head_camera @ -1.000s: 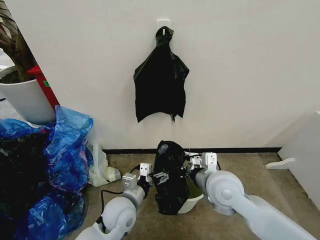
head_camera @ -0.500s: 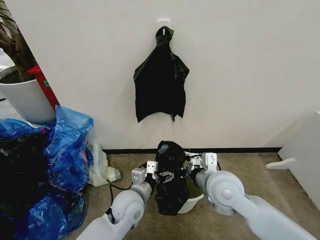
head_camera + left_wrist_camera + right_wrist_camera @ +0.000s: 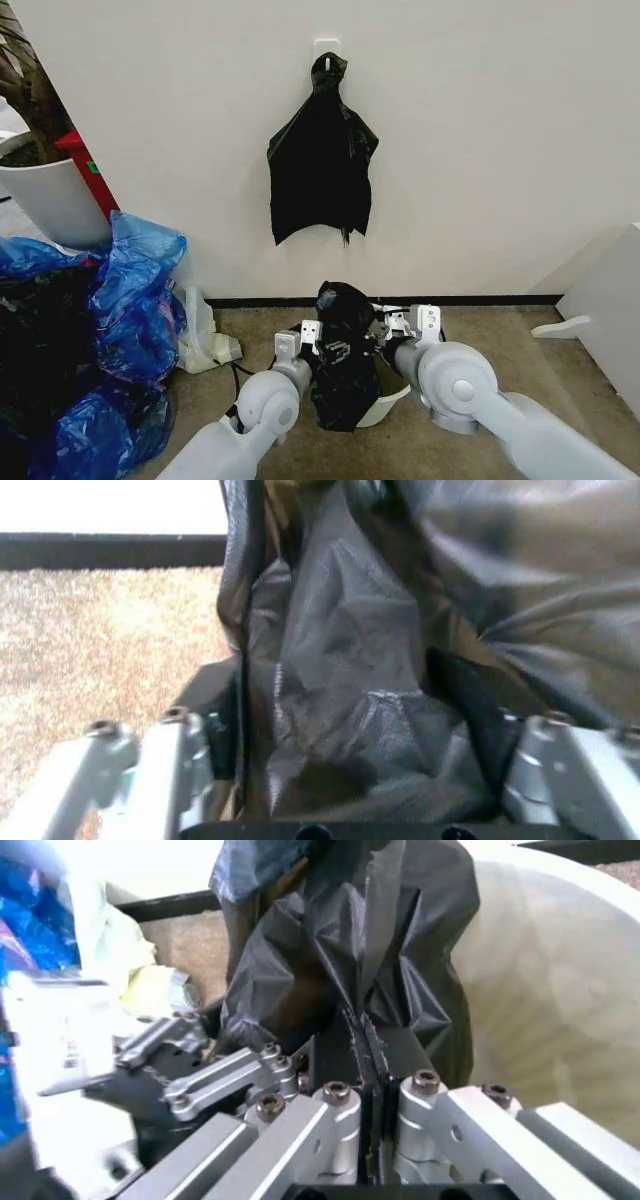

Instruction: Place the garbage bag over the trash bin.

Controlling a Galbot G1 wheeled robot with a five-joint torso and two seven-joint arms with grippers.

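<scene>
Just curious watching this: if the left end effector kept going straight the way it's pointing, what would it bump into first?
Probably the garbage bag: its black plastic already lies between the left end effector's open fingers.

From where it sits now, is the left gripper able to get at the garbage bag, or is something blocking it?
Likely yes: the left gripper is open with the garbage bag already between its fingers, nothing intervening. The right gripper is shut on it from the other side.

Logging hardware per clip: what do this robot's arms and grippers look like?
Both arms are smooth, pale grey-white rounded shells with large round joint housings. The left gripper and right gripper have silver metal linkage fingers with dark screws on black bases, topped by small white blocks. A black cable loops beside the left arm.
</scene>
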